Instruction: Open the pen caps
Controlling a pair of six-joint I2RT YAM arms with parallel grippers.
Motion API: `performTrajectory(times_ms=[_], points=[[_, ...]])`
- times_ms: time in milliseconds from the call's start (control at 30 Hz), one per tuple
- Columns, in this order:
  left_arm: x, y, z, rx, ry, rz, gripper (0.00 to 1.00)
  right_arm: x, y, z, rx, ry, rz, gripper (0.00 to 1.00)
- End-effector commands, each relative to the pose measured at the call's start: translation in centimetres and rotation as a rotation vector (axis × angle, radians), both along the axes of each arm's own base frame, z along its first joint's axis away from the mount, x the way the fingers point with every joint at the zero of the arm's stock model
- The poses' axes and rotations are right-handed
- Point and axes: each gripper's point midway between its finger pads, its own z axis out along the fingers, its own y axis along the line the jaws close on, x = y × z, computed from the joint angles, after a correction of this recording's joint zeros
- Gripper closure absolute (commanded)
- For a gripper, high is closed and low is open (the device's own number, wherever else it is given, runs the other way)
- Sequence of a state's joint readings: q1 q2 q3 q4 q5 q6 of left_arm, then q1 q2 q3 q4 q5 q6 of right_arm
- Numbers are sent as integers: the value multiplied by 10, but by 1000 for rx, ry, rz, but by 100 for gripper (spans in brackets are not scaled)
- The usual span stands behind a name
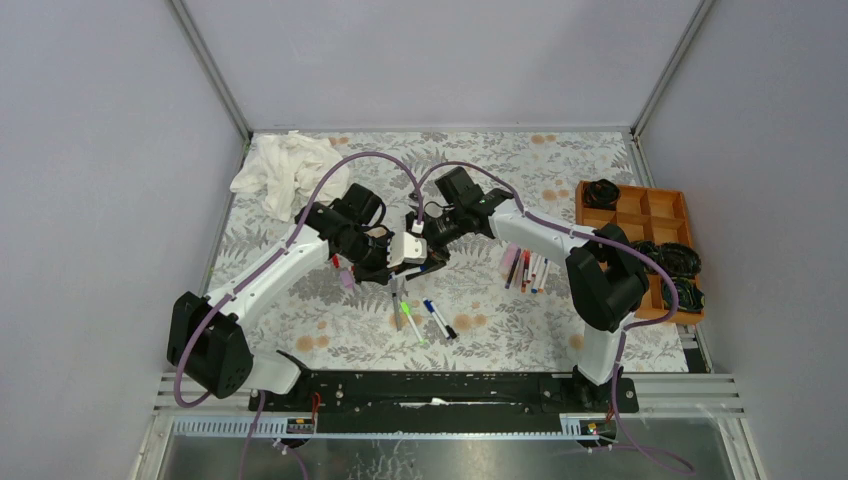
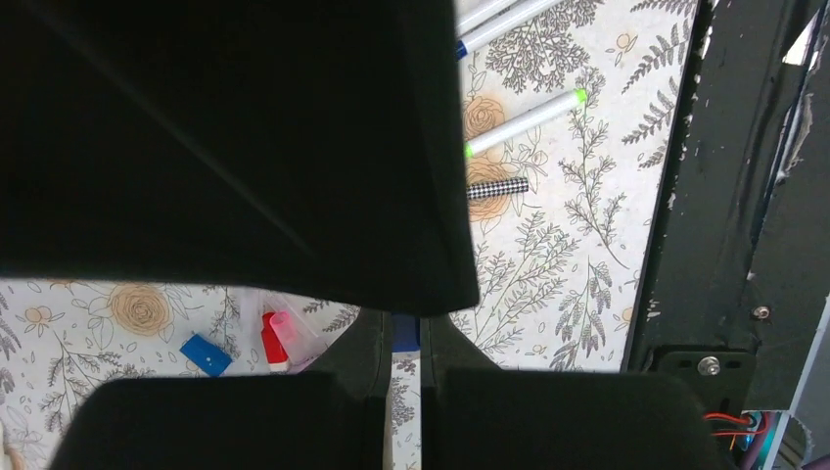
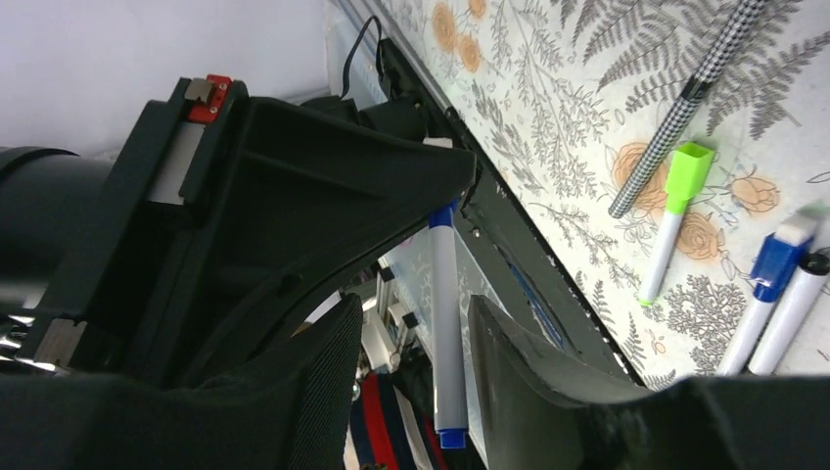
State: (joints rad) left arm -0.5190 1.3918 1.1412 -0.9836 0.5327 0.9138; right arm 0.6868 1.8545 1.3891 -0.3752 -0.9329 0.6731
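My left gripper [image 2: 405, 338] is shut on the blue end of a white-barrelled pen [image 3: 445, 323]. That pen hangs between the fingers of my right gripper [image 3: 416, 315], which is open with a gap on each side of the barrel. In the top view the two grippers meet above the mat's middle, left gripper [image 1: 392, 262] and right gripper [image 1: 425, 245]. Loose pen caps lie on the mat: blue [image 2: 206, 354], red [image 2: 273, 345] and pink [image 2: 285, 328]. A green pen [image 1: 412, 325] and a blue pen [image 1: 437, 318] lie near the front.
A houndstooth-patterned pen [image 2: 497, 188] lies beside the green one. A bunch of pens [image 1: 525, 270] lies right of centre. A crumpled white cloth [image 1: 285, 170] sits at the back left. An orange compartment tray [image 1: 645, 225] with black items stands at the right edge.
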Motion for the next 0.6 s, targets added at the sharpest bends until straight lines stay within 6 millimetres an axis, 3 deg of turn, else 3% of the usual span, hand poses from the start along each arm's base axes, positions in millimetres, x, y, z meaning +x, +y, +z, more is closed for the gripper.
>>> performTrajectory(times_ms=[0, 233, 467, 567], points=[[1, 3, -1, 29, -47, -35, 100, -14, 7, -1, 47, 61, 58, 50], [3, 0, 1, 21, -52, -41, 100, -31, 15, -6, 48, 84, 114, 60], [-1, 3, 1, 27, -63, -75, 100, -31, 15, -10, 39, 65, 113, 97], [6, 18, -12, 111, -107, -77, 100, -29, 6, -13, 20, 54, 98, 100]])
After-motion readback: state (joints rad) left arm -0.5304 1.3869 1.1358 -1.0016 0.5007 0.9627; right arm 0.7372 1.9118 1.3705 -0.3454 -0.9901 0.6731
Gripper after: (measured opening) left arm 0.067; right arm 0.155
